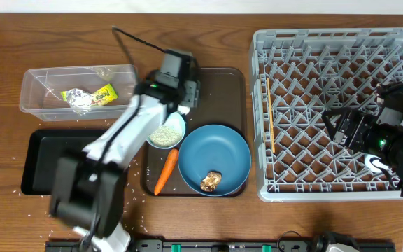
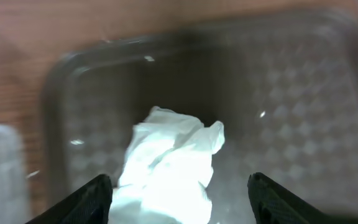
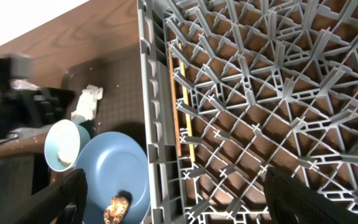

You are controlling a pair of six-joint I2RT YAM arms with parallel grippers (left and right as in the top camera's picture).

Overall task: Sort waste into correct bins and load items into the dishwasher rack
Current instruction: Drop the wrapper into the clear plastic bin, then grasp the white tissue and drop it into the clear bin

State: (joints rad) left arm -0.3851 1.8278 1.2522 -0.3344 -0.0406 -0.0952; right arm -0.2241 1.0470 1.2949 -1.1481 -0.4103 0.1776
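My left gripper [image 2: 180,180] is open over the brown serving tray [image 1: 222,84], its fingers on either side of a crumpled white tissue [image 2: 173,155] without touching it. In the overhead view the left gripper [image 1: 185,103] sits just above the light-blue bowl [image 1: 165,133], which holds rice. An orange carrot [image 1: 166,171] lies beside the blue plate [image 1: 215,157], and a crumpled gold foil wrapper rests on the plate. My right gripper [image 1: 336,126] hangs open and empty over the grey dishwasher rack [image 1: 327,70]. The clear box [image 1: 47,80] holds a yellow-green wrapper [image 1: 103,93] and a silver wrapper [image 1: 79,100].
A shallow black tray [image 1: 44,161] lies in front of the clear box, partly under my left arm. Rice grains [image 1: 135,168] are scattered on the wood beside it. A thin orange stick [image 1: 270,119] lies along the rack's left wall. A pale round thing [image 1: 373,163] shows beneath my right arm.
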